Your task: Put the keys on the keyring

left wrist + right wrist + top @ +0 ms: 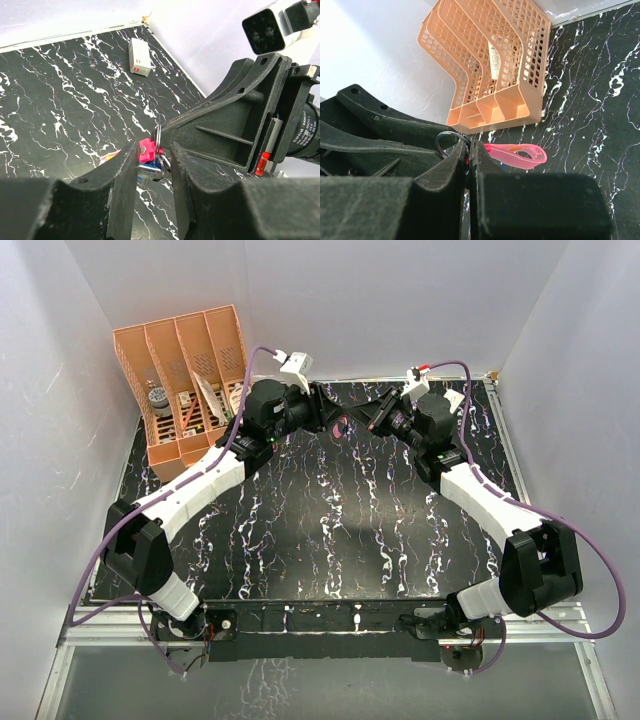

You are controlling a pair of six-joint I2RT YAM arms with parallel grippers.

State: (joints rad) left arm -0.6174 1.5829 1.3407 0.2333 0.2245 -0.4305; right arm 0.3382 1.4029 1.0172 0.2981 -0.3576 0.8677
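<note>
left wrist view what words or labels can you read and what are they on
"DAMIAO": printed sideways on the right arm's motor, as far as it can be made out; the smaller line beside it is too small to read.
Red label on the white box: too blurred to read.
Nothing else readable.

Bright, even light from above; faint soft shadows on the desk point(330, 530); wrist-view foregrounds dark and blurred.

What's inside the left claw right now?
Inside the left claw: a pink strap end, a shiny bluish piece and a metal ring that the right claw pinches. The claw itself covers anything lower.
</note>
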